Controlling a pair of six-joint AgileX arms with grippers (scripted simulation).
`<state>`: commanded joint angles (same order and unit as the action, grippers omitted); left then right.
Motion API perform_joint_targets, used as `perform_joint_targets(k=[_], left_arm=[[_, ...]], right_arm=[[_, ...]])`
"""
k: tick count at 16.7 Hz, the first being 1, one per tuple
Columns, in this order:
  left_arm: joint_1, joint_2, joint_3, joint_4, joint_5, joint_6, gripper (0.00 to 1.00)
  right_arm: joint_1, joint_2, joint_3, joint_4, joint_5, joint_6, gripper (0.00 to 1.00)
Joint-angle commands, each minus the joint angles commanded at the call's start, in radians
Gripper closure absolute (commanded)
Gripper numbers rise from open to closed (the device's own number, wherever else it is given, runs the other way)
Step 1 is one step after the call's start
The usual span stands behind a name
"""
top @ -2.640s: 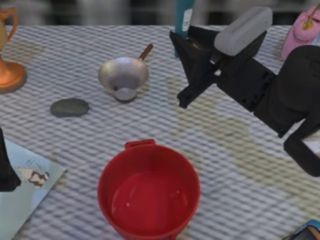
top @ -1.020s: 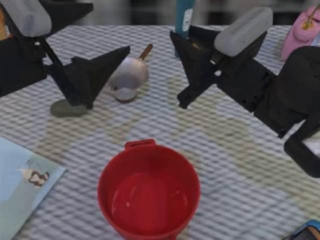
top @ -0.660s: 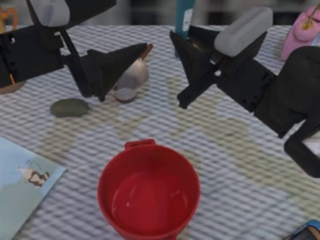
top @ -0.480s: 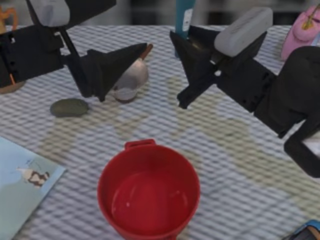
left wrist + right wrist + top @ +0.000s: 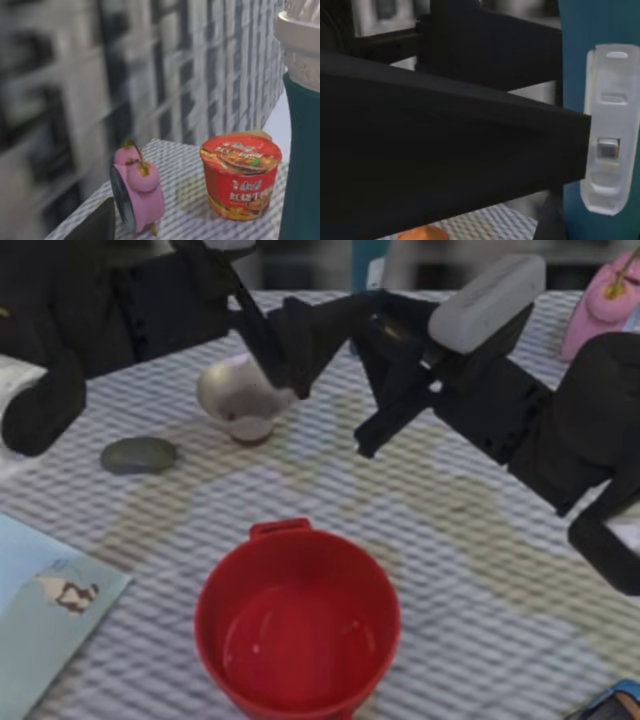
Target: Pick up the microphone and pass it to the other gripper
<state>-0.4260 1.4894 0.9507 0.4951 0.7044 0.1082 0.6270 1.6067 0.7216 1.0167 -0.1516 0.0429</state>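
Observation:
The microphone point(image 5: 362, 262) stands upright in the air at the back centre, held at its teal handle by my right gripper point(image 5: 360, 314). That arm reaches in from the right and carries a pale grey block. My left gripper point(image 5: 376, 300) has come across from the left, and its pointed fingers are open at the handle. In the right wrist view one black left finger point(image 5: 470, 150) crosses in front of the handle point(image 5: 577, 60), up to its white strip point(image 5: 607, 130). The left wrist view shows the handle point(image 5: 302, 165) and the whitish head point(image 5: 300, 35) close by.
A red pot point(image 5: 297, 625) sits front centre. A metal pan point(image 5: 240, 400) and a grey stone point(image 5: 139, 454) lie under the left arm. A pale card point(image 5: 40, 630) is front left. A pink alarm clock point(image 5: 610, 290) and a noodle cup point(image 5: 241, 175) stand back right.
My left arm has swung in from the left edge and rightward over the pan until its fingers reach the microphone handle. The right arm and the microphone have not moved.

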Motion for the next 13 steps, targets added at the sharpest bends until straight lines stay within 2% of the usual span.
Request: perform_joint_targets(k=[4,8,13], left_arm=[[-0.071,0.095,0.077,0.022,-0.069,-0.004,0.0],[-0.073,0.098,0.079,0.022,-0.071,-0.004,0.0],[-0.073,0.098,0.079,0.022,-0.071,-0.004,0.38]], right_arm=[[0.0,0.0,0.0,0.0,0.0,0.0,1.0],[0.0,0.0,0.0,0.0,0.0,0.0,1.0],[0.0,0.0,0.0,0.0,0.0,0.0,1.0]])
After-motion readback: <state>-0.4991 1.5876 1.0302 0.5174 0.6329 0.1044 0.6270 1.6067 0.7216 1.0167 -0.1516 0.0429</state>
